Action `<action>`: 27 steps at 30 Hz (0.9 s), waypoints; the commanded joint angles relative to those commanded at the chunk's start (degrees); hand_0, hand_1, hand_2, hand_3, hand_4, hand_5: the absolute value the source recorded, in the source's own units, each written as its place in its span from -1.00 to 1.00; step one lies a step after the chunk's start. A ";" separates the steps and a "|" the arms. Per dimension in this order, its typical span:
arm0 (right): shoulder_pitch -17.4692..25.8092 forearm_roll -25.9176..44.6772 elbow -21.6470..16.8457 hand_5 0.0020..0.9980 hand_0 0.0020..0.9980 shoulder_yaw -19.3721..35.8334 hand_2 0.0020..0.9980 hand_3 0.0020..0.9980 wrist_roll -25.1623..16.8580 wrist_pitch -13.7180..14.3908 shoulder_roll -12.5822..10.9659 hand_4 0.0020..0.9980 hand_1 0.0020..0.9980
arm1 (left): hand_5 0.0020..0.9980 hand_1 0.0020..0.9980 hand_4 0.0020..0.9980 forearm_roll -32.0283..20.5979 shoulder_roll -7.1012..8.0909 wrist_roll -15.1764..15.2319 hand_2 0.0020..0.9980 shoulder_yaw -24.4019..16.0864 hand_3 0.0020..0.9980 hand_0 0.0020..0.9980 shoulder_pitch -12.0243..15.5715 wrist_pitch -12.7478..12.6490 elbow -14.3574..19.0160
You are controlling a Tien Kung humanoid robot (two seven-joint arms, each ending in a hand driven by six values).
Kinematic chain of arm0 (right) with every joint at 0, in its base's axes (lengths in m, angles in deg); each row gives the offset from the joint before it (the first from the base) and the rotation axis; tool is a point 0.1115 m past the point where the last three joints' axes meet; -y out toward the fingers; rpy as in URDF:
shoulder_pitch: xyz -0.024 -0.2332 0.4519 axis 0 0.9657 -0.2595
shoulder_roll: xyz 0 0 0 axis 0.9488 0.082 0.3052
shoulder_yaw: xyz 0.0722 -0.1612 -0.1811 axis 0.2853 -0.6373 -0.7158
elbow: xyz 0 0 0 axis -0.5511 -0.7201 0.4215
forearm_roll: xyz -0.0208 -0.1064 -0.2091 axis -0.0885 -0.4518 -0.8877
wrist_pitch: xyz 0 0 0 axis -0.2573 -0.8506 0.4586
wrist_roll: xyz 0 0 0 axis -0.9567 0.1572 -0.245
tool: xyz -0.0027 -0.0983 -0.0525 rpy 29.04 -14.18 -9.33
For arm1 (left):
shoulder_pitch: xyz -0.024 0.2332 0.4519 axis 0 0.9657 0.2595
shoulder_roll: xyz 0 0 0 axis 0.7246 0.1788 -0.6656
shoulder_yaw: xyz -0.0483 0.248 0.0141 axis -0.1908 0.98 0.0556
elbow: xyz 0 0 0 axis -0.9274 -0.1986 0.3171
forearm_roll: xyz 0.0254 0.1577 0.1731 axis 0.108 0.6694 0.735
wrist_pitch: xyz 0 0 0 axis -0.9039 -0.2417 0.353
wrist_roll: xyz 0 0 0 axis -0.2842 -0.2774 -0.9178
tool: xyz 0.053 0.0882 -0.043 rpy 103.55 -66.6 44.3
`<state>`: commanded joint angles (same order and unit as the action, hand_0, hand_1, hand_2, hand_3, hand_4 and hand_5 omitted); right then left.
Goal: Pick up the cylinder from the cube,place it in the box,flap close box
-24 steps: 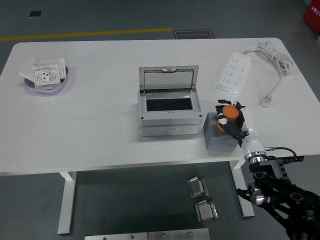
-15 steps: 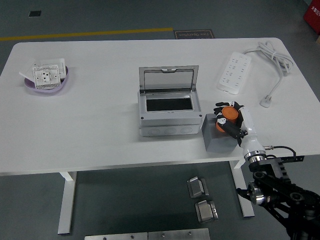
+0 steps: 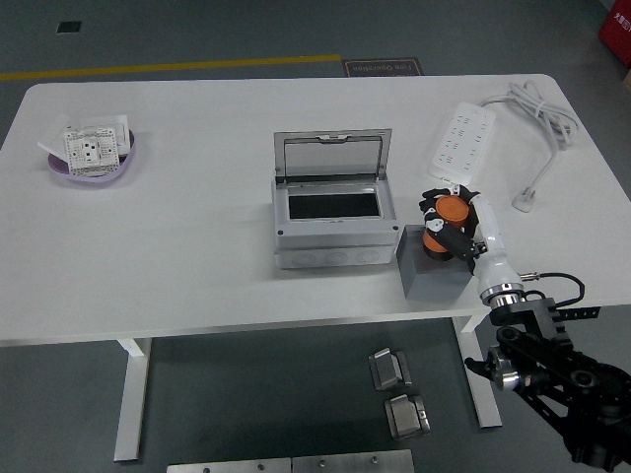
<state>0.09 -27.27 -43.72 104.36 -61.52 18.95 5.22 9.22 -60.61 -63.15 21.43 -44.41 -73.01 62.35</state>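
Orange cylinder (image 3: 449,219), gripped by the fingers of the right hand (image 3: 454,225), which are curled round its sides; whether it rests on the grey cube (image 3: 426,268) or is just clear of the cube's top cannot be told. The cube stands near the table's near edge, just right of the grey box (image 3: 333,217). The box lies open at the middle of the white table (image 3: 197,256), its lid (image 3: 331,156) raised upright along the far side and its dark interior exposed. Far right: a white power strip (image 3: 459,144) with its cable (image 3: 537,123) looped toward the right edge. Far left: a purple dish (image 3: 91,163) carrying a white socket plate (image 3: 92,146). On the floor below the table, two small metal parts (image 3: 398,391).
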 joint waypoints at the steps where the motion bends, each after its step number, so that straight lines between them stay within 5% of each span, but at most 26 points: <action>1: -0.35 -0.78 -0.23 -1.00 0.11 -0.06 -0.04 -0.29 0.42 0.51 -0.08 -1.00 0.04 | -0.27 0.40 0.12 0.09 0.01 -0.02 0.33 -0.06 0.32 0.38 0.00 -0.01 -0.01; 9: -6.67 -10.42 -1.31 -1.00 0.11 -3.45 -0.03 -0.30 6.32 3.84 -0.86 -1.00 0.05 | -0.27 0.40 0.12 0.97 0.18 -0.29 0.33 -0.68 0.32 0.38 0.01 -0.09 -0.06; 10: -7.63 -11.47 -1.30 -1.00 -0.54 -4.25 -0.08 -0.35 7.11 3.96 -0.83 -1.00 -0.38 | -0.26 0.40 0.12 1.10 0.20 -0.34 0.33 -0.78 0.32 0.38 0.03 -0.09 -0.08; 15: -12.11 -17.11 -0.72 -1.00 -0.54 -8.24 -0.08 -0.35 11.23 4.04 -0.19 -1.00 -0.38 | -0.26 0.40 0.12 1.69 0.32 -0.57 0.33 -1.22 0.32 0.38 0.11 -0.09 -0.11; 16: -13.28 -18.46 -0.41 -1.00 -0.98 -9.34 -0.30 -0.50 12.42 3.94 0.03 -1.00 -0.64 | -0.26 0.40 0.12 1.83 0.35 -0.63 0.33 -1.33 0.31 0.38 0.13 -0.08 -0.11; 21: -18.68 -23.87 1.30 -1.00 -0.98 -14.29 -0.30 -0.50 17.17 2.83 0.91 -1.00 -0.64 | -0.26 0.40 0.12 2.34 0.49 -0.85 0.33 -1.71 0.31 0.38 0.14 -0.03 -0.13; 22: -19.81 -24.51 1.70 -1.00 -1.00 -15.28 -0.53 -0.57 17.88 2.50 1.10 -1.00 -0.78 | -0.25 0.40 0.12 2.47 0.53 -0.91 0.33 -1.78 0.31 0.38 0.12 -0.01 -0.13; 27: -24.78 -24.08 4.51 -1.00 -1.00 -20.36 -0.53 -0.57 19.06 1.27 2.43 -1.00 -0.78 | -0.25 0.40 0.12 3.03 0.75 -1.10 0.33 -2.12 0.31 0.38 -0.06 0.03 -0.13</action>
<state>-24.69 -51.34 -39.21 84.01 -42.46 20.22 7.65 12.25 -59.86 -64.24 19.31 -44.47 -72.97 62.22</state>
